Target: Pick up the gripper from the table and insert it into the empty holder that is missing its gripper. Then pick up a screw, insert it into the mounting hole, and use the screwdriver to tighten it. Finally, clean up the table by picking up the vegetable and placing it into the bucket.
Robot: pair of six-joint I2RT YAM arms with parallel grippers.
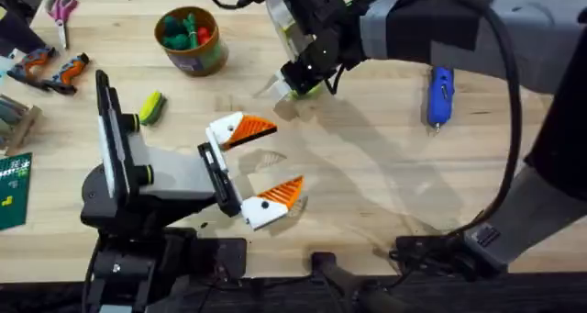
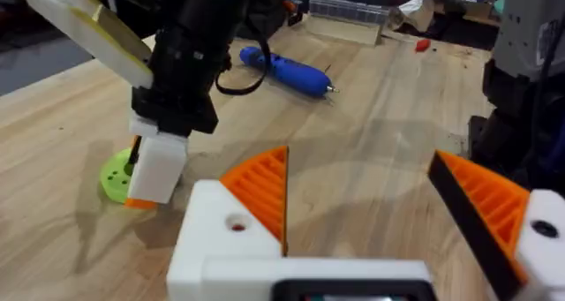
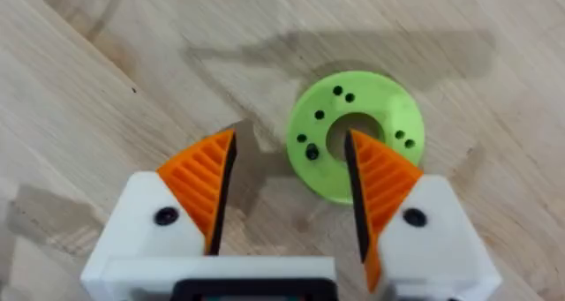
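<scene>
**Overhead: right pincer hanging over the green disc, left pincer lying wide**

Overhead, the right pincer (image 1: 295, 82) is reaching across the middle of the worktop (image 1: 367, 175) and hovering low above a green round disc with holes (image 1: 307, 91). From the right wrist, its orange-padded fingers (image 3: 205, 184) are standing apart with nothing between them, one pad overlapping the disc (image 3: 357, 133) and the other over bare wood beside it. The left wrist view is showing that pincer (image 2: 157, 173) just at the disc (image 2: 115, 176).

The left pincer (image 1: 261, 162) is lying near the worktop's middle, its fingers spread wide and holding nothing; both white bases are carrying orange pads (image 2: 263, 191).

The screwdriver (image 1: 440, 95) is resting well to the right of the right pincer, apart from both pincers. The vegetable (image 1: 151, 106) is lying just beside the left arm's far end, well apart from its pincer. The bucket (image 1: 190, 40) is sitting at the far left, with green and red toy vegetables inside.
</scene>
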